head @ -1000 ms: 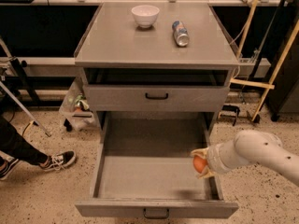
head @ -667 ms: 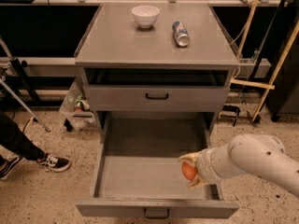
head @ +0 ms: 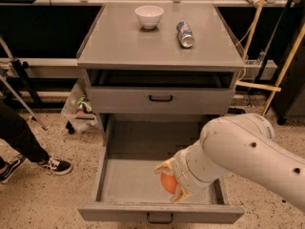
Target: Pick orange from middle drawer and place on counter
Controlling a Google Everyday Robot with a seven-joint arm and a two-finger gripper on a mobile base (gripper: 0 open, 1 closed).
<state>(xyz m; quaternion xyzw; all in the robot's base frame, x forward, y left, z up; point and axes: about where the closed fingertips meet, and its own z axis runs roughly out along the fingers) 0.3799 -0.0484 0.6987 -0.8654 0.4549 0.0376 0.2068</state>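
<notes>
One broad grey counter surface [head: 128,42] tops the drawer cabinet, its side edges slightly raised. Below it the middle drawer [head: 126,182] stands pulled wide open, showing its flat grey bottom. The pale robot arm [head: 248,151] reaches in from the lower right, across the drawer's right wall. Between the two, the shallower upper drawer [head: 143,100] with a black bar handle is drawn out only a little. At the left edge is a person's dark-trousered leg with a sneaker [head: 55,166]. Toward the back of the surface a white bowl [head: 149,16] sits upright, and a silver-and-blue can [head: 185,34] lies on its side to the right of it, apart. The gripper [head: 169,182] is inside the middle drawer, near the middle of its front half, jaws closed on the orange [head: 167,184], one above and one below. Whether the fruit touches the drawer bottom I cannot tell.
</notes>
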